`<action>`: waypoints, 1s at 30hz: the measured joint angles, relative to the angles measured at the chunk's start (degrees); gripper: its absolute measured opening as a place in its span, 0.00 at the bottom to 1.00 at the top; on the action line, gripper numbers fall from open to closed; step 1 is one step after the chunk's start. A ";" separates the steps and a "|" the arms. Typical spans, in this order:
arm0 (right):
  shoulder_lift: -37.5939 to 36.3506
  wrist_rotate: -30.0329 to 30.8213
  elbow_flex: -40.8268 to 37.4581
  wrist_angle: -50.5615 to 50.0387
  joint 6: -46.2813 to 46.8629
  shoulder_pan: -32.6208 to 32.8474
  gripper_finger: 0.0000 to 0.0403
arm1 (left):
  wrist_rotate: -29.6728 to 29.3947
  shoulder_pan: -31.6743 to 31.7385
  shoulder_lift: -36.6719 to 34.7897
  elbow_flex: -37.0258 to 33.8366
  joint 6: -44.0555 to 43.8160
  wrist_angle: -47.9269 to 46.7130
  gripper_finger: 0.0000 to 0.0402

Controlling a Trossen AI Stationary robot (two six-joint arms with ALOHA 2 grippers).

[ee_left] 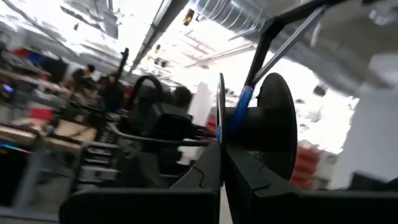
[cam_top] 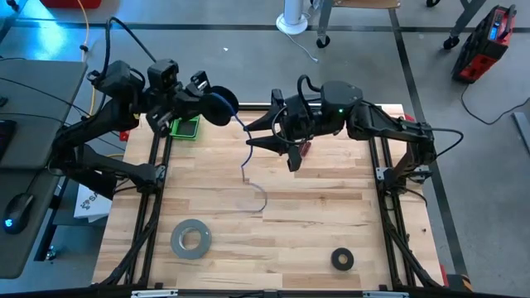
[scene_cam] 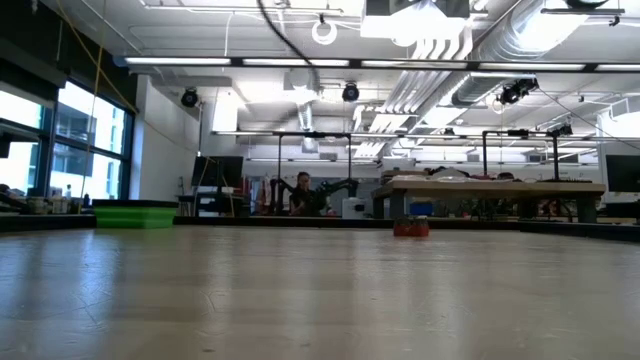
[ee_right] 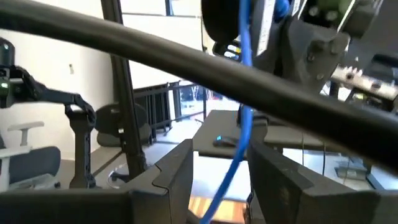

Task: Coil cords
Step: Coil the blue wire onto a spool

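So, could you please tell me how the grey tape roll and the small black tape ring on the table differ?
The grey tape roll is clearly larger and pale; the black tape ring is smaller and dark. In the high view the grey tape roll lies toward the left arm's side, the black tape ring toward the right arm's. Both lie flat on the wooden table, apart from the blue cable and both arms.

Looked like an open robotics lab or workshop. Exposed ducts (scene_cam: 440, 45) and strip lights (scene_cam: 200, 62) ran across the ceiling, big windows (scene_cam: 60, 140) on one side. Long workbenches (scene_cam: 490, 190) stood behind, a person (scene_cam: 301, 192) sat at one. Wooden table (cam_top: 315, 223) sat on a concrete floor (cam_top: 464, 190), desk with a mouse (cam_top: 18, 209) beside it.
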 joint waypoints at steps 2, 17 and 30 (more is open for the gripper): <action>-0.76 1.46 -0.02 -2.67 0.00 -0.10 0.36 | -0.04 0.48 -0.28 0.00 3.69 -4.30 0.00; -3.97 14.92 0.00 -14.51 -3.07 1.84 0.36 | -6.62 0.56 -0.11 0.00 33.49 -26.44 0.00; -3.48 15.96 -0.04 -14.78 -5.44 1.88 0.36 | -12.46 -1.03 2.62 0.00 41.53 -26.07 0.00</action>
